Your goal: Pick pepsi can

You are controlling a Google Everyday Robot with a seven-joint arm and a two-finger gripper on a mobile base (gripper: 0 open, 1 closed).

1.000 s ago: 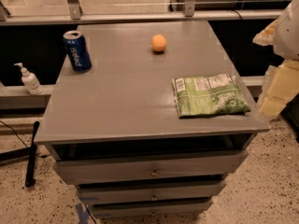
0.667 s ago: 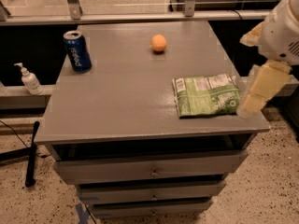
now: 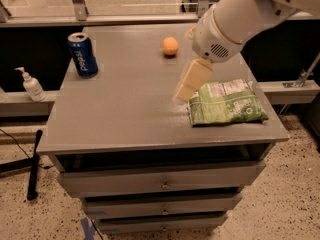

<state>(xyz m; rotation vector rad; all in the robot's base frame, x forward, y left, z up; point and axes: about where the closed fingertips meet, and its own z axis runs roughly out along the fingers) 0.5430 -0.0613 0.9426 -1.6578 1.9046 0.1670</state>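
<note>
Arm swung in from right edge, now above grey metal cabinet top (image 3: 125,109). Front right: crumpled green snack bag (image 3: 227,103). Cream gripper (image 3: 184,91) hangs just beside bag's left end; spread wide. Farther: small orange ball (image 3: 170,46). Dark-blue pepsi can (image 3: 83,54) upright, far-left corner, well apart from gripper.

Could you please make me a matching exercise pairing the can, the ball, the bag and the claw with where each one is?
1. can
2. ball
3. bag
4. claw

A. front right of the cabinet top
B. back left corner of the top
C. over the top, just left of the bag
D. back of the top, near the middle

Pairs: 1-B, 2-D, 3-A, 4-C
</note>
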